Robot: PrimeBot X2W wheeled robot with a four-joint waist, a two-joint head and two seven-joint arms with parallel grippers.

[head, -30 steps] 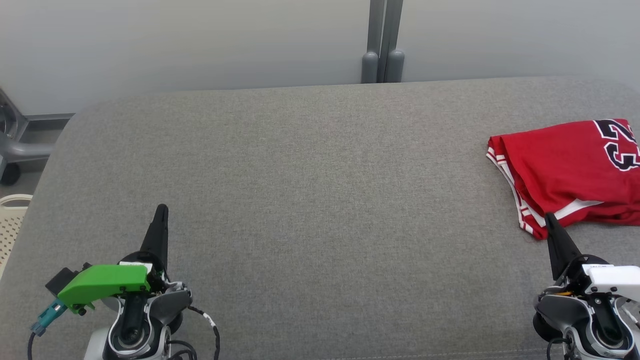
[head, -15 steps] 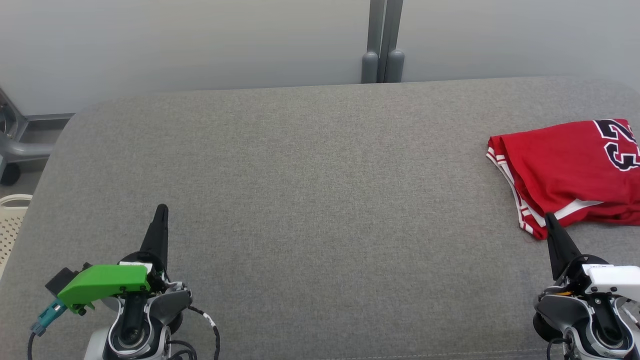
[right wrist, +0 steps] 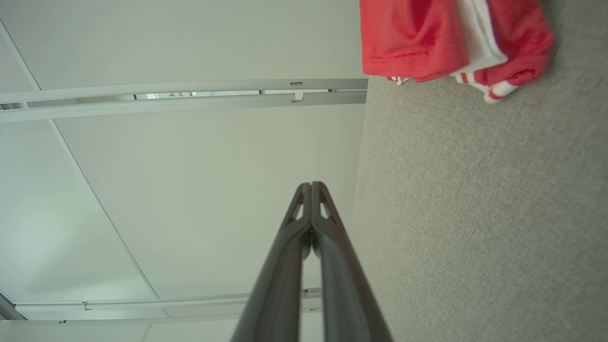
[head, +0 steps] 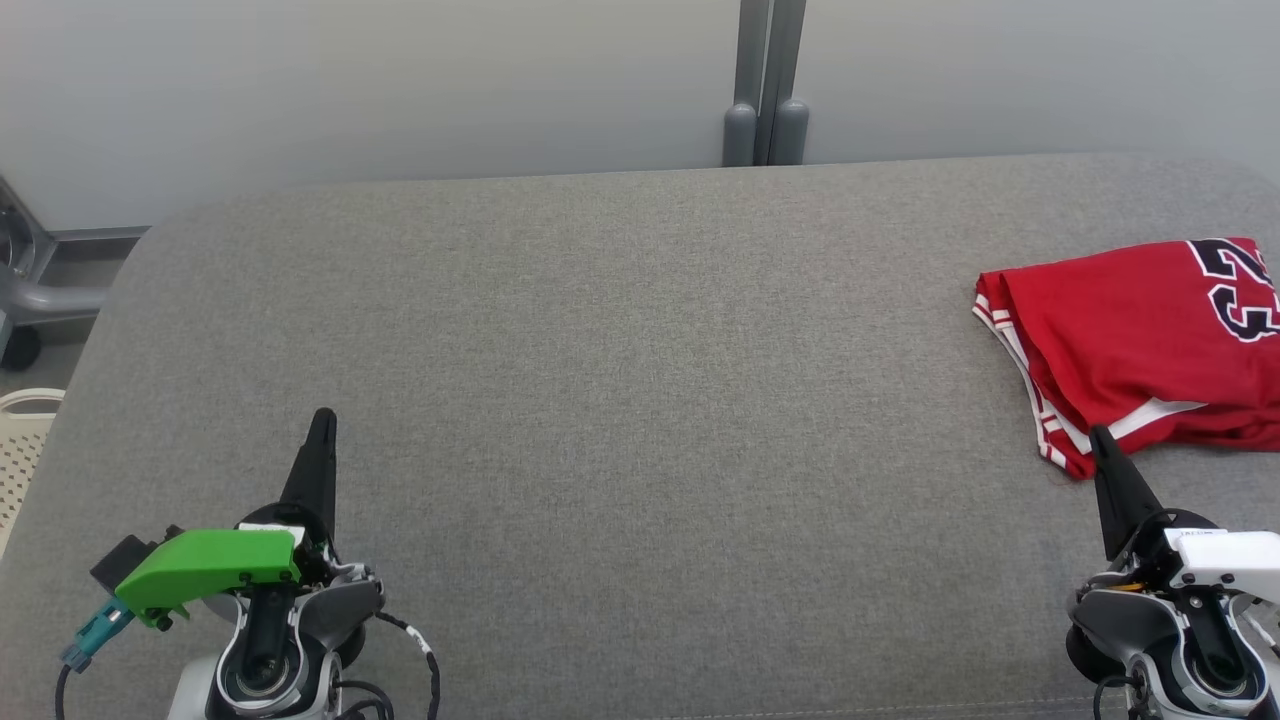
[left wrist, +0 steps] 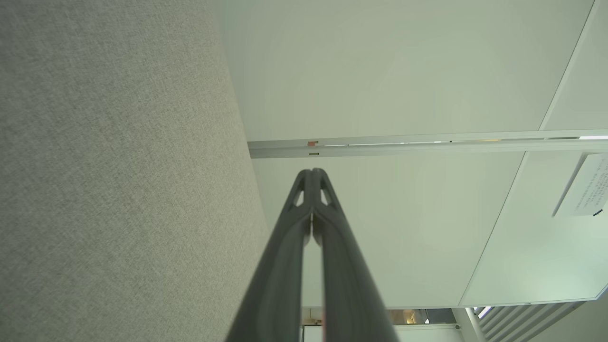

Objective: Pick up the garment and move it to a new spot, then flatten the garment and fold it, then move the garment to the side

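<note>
- At the right edge of the bench [head: 640, 350] lies the jersey [head: 1130, 340], seemingly folded.
- Our left tool [head: 322, 415] and right tool [head: 1098, 435] are both closed and empty.
- We judge it best to move the right tool away high, clear of the hem.

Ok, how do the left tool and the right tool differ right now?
The left tool carries a green cover at its wrist; the right tool carries a white cover. The left tool stands over bare grey cushion, far from the red garment; the right tool points at the garment's near corner, apart from it. Both are shut and empty.
</note>
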